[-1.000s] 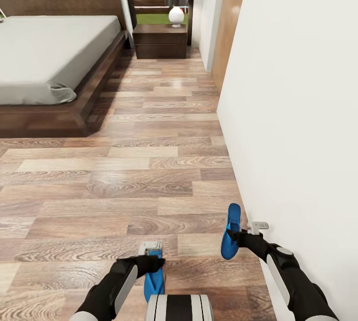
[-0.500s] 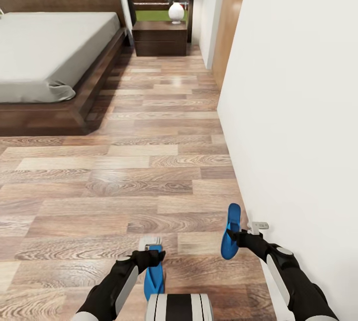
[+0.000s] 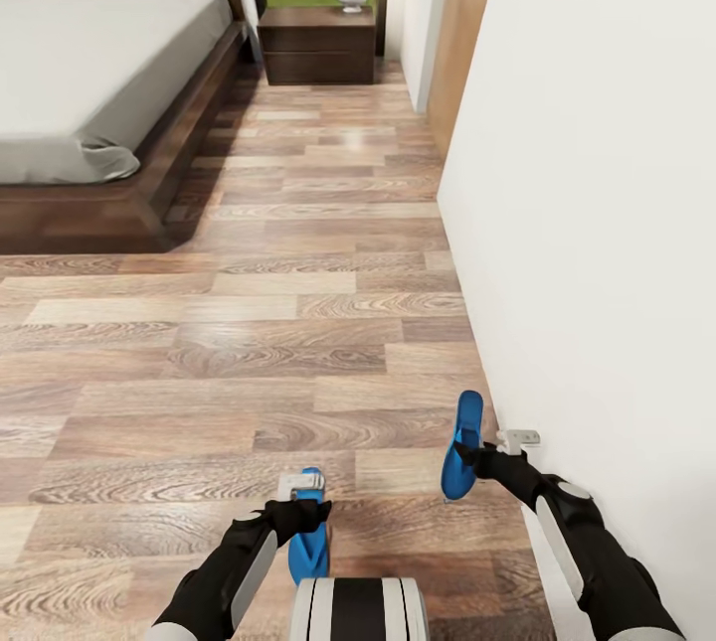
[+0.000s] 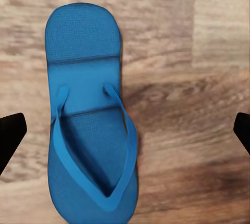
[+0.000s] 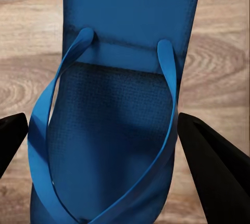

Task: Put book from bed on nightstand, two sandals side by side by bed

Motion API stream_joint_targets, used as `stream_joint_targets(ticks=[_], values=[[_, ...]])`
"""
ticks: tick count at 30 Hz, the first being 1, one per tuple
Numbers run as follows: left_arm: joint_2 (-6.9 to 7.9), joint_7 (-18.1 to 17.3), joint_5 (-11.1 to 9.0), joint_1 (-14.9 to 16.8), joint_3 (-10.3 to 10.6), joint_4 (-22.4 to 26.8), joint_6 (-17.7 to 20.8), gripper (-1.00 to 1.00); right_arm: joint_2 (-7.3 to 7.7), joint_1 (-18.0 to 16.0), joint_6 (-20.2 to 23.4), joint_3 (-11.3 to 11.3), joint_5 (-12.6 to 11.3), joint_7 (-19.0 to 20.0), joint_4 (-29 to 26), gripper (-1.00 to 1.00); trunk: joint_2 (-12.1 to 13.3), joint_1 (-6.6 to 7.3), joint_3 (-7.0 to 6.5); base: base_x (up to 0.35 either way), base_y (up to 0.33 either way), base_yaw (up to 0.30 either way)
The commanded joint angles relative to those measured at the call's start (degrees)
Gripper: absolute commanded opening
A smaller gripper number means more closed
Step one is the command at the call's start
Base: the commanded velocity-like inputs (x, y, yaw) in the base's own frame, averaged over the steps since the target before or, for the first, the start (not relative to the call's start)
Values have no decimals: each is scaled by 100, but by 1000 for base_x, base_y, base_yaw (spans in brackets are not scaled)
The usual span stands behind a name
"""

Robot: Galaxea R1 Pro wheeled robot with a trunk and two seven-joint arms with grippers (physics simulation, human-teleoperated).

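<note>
Now handling two sandals — one sandal [image 3: 307, 532] on floor under open left claw [image 3: 301, 500], other sandal [image 3: 463, 446] in right claw [image 3: 487, 452], above floor [image 3: 298, 323]. Risk, judged: right arm brushing wall [image 3: 597, 224], loosening grip. One nightstand [image 3: 320, 45], book unseen.

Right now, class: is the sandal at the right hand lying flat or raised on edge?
Lying flat: the sandal is held top face up above the floor.

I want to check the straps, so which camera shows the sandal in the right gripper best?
The right wrist view: the sandal shows large, both straps clear. The head view shows it small, top face up, at the right gripper.
</note>
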State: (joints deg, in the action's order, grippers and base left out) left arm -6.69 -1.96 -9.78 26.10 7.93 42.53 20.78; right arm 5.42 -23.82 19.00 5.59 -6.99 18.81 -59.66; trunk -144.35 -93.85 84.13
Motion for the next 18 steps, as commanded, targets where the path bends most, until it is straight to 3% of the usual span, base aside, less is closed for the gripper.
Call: stream_joint_targets(ticks=[1, 12, 15, 18], values=[[1, 3, -49, 1, 4, 9, 32, 100, -1, 0, 68, 12, -61, 14, -52, -100, -3, -2, 27, 0, 0, 0], [1, 3, -64, 1, 16, 17, 40, 100, -36, 0, 116, -5, -143, 0, -181, -100, -6, -7, 71, 0, 0, 0], [1, 3, -68, 1, 16, 13, 41, 100, -326, 0, 79, -3, -132, -21, -175, -100, -6, -7, 71, 0, 0, 0], [1, 3, -68, 1, 16, 14, 41, 100, -400, 0, 65, 2, -142, -17, -166, -100, -6, -7, 71, 0, 0, 0]])
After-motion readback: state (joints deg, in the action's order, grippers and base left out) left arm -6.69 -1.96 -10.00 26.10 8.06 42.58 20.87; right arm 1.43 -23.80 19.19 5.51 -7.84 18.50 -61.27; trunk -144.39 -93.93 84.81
